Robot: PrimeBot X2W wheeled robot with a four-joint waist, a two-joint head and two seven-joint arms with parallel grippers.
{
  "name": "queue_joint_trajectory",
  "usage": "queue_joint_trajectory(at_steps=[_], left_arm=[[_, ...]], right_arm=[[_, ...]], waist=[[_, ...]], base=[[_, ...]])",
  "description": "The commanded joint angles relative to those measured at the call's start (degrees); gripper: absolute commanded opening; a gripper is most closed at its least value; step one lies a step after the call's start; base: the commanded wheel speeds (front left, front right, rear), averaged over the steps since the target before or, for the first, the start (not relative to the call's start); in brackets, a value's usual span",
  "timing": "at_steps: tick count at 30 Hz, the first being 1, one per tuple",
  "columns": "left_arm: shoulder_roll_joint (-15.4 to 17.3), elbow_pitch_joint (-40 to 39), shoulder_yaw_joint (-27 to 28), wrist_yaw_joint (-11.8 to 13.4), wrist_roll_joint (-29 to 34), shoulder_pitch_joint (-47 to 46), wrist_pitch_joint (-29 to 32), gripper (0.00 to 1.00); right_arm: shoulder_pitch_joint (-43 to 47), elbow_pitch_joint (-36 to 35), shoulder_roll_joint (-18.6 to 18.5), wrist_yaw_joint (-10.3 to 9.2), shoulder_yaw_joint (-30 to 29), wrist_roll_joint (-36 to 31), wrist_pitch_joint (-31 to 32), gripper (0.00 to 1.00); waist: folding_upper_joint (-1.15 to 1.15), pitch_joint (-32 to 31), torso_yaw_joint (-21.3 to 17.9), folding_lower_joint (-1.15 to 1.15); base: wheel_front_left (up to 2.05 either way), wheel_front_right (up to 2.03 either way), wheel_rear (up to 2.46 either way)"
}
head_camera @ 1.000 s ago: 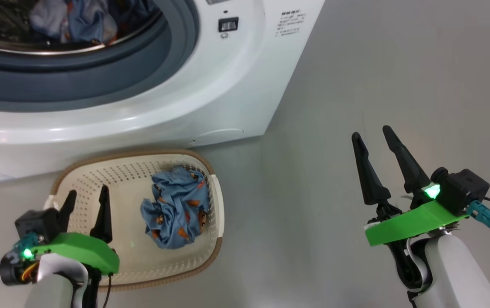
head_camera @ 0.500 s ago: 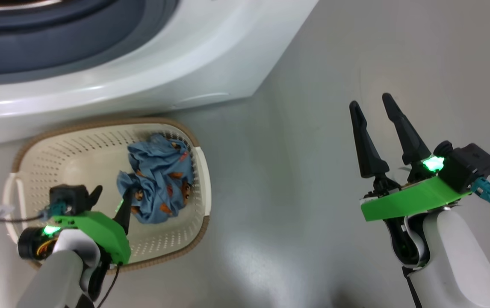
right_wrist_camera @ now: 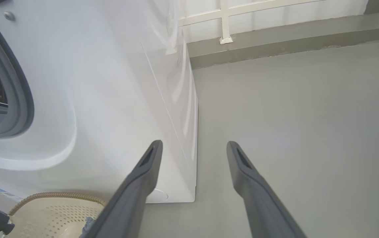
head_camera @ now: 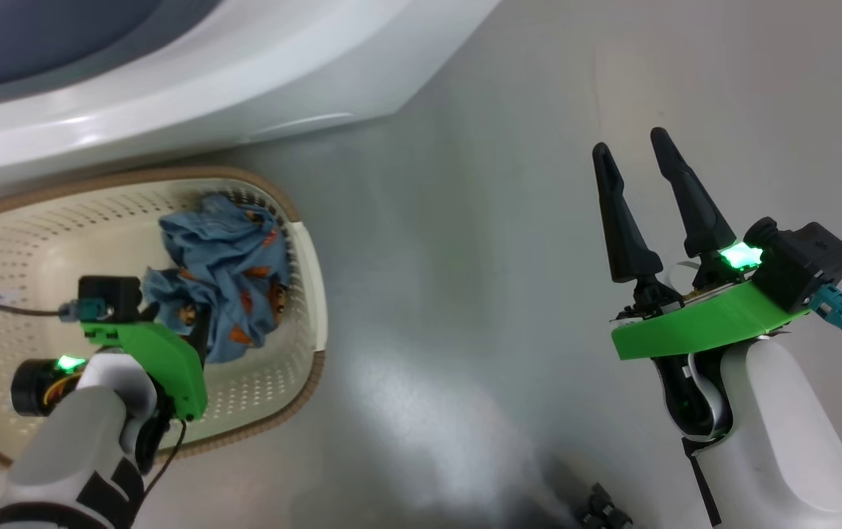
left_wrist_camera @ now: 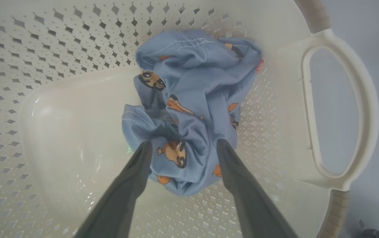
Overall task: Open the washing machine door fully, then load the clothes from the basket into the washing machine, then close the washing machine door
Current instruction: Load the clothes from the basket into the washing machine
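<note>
While the left gripper (left_wrist_camera: 183, 145) hangs down inside the basket (left_wrist_camera: 368, 109), its two dark fingers stand wide apart. One finger is on each side of the clothes (left_wrist_camera: 192, 99). The low end of the bundle sits between the fingers, and they do not squeeze it.

The clothes are one crumpled blue bundle with little orange pictures. It lies on the bottom of the basket, close to the end wall with the big handle. The basket is cream with lots of small holes and a brown rim. It stands on the floor (head_camera: 465, 220), just in front of the washing machine (head_camera: 245, 66).

The right gripper (head_camera: 630, 145) is over bare floor, well apart from the basket and off to the side of the washing machine's corner. Its fingers are apart too, with nothing between them.

The floor is grey, smooth and a bit shiny, with a pale patch of light on it. In the right wrist view it runs back to a low grey strip (right_wrist_camera: 275, 36) along the bottom of a white wall (right_wrist_camera: 292, 13). White bars (right_wrist_camera: 223, 19) cross that wall. The washing machine is big and white, and its flat side is glossy. A grey rubber ring (right_wrist_camera: 21, 99) goes round its dark hole.
</note>
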Motion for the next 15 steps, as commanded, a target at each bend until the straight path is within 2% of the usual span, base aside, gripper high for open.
queue_joint_trajectory(at_steps=[1,8,15], left_arm=[[1.64,-0.07,0.54,-0.15,-0.96,-0.43,-0.15,1.0],[2.53,1.62,-4.52,-0.15,-6.31,-3.47,1.67,1.0],[1.64,5.17,-7.9,-0.15,-10.24,-6.85,4.24,1.0]], right_arm=[[0.54,-1.46,0.4,0.09,1.11,-0.64,-0.27,1.0],[0.14,-1.9,0.61,0.09,1.38,-0.63,-0.27,1.0],[0.0,-1.85,0.69,0.09,1.84,-1.32,-0.27,1.0]], waist=[[0.0,1.37,-1.27,0.0],[0.0,3.32,-2.48,0.0],[0.0,4.24,-3.03,0.0]], base=[[0.0,0.0,0.0],[0.0,0.0,0.0],[0.0,0.0,0.0]])
